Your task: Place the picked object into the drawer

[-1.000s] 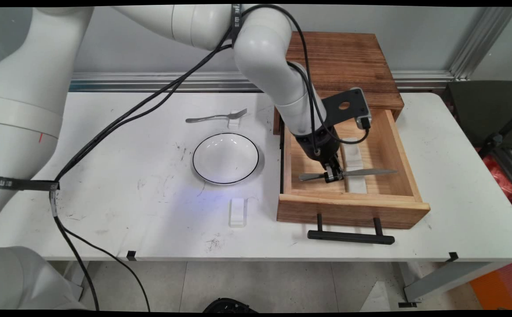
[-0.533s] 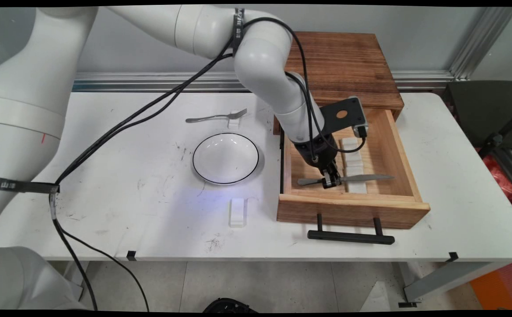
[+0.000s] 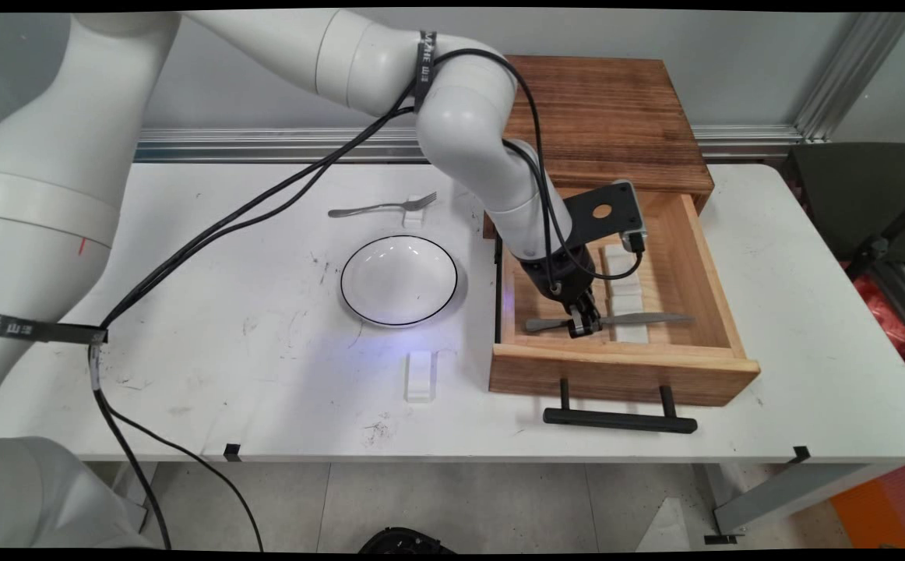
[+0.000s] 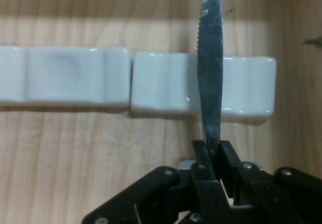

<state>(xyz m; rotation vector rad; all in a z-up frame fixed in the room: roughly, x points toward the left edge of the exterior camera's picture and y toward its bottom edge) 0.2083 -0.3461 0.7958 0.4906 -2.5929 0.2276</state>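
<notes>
Claw [image 3: 584, 326] is clamped on a knife [image 3: 639, 319] inside the open drawer [image 3: 624, 372], main view. Hand view: blade crosses one white rest [image 4: 166, 90]; the thin pinch could let it twist or slip.
</notes>
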